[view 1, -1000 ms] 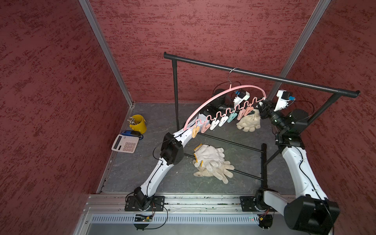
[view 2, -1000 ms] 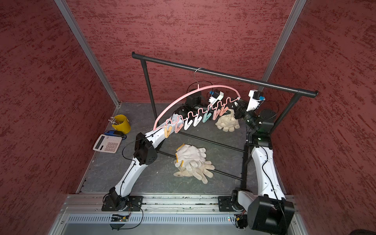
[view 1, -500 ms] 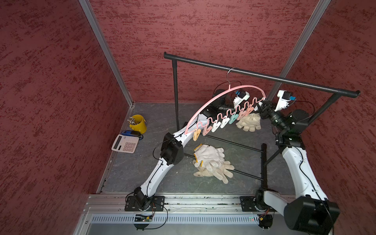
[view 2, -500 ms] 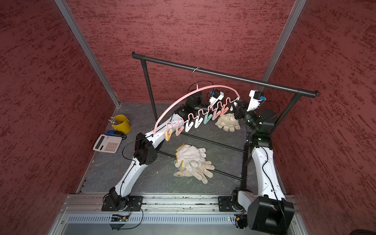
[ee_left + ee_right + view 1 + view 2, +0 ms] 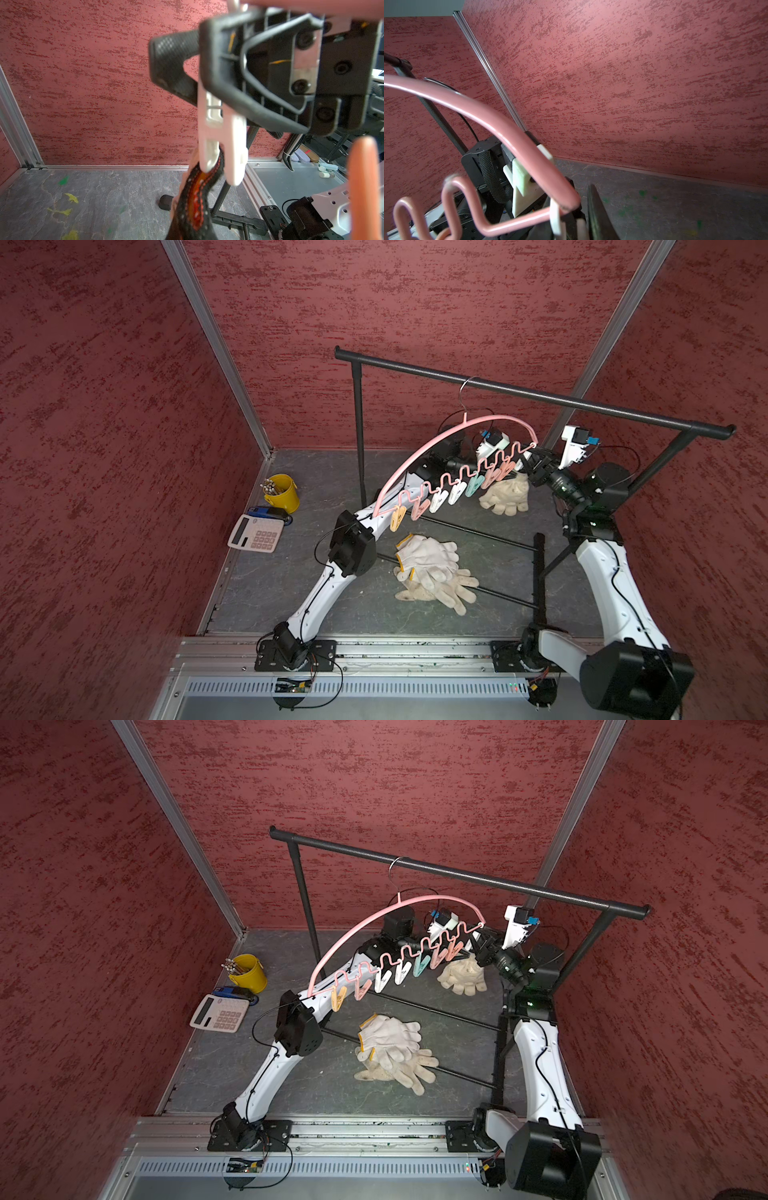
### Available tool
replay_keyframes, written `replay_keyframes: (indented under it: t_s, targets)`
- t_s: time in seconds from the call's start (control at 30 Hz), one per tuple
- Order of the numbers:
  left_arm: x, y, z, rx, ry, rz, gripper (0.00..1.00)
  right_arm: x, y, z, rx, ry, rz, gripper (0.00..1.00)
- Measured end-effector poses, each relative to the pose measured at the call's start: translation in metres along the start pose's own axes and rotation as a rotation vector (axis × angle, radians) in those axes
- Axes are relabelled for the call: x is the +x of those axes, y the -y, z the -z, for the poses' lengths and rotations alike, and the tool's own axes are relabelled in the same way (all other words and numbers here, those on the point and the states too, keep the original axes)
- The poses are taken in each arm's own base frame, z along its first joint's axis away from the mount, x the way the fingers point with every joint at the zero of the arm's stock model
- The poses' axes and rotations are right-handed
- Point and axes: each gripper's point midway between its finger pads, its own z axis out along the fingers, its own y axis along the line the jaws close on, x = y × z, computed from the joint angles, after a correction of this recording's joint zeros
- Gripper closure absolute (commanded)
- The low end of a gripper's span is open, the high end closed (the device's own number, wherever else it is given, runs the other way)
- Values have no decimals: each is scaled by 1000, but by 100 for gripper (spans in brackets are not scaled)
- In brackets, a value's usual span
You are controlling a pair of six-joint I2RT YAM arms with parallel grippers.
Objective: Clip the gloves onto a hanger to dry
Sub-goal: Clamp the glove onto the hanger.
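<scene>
Hanger hooked on the black garment rack, tilted. Its near end, with the yellow clothespin, sits slightly lower than a second ago, close over the left arm's elbow. Far end, both grippers and the hanging glove unchanged. Left gripper pinching the cuff of the hanging glove; a white clothespin's mouth is spread, with the glove's dark red-black cuff between its tips. Right gripper at the hanger's far end, jaws narrow, clamped on the top of the white clothespin. Remaining gloves heaped on the floor under the hanger, unmoved.
</scene>
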Motion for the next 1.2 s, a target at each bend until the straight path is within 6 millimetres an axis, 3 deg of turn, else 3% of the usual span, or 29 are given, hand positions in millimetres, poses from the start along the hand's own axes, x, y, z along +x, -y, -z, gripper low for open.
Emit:
replay_keyframes:
  t_s: [1.2]
  targets:
    - [-8, 22, 6, 78, -11, 9, 100, 6, 1, 7, 29, 3, 48, 100]
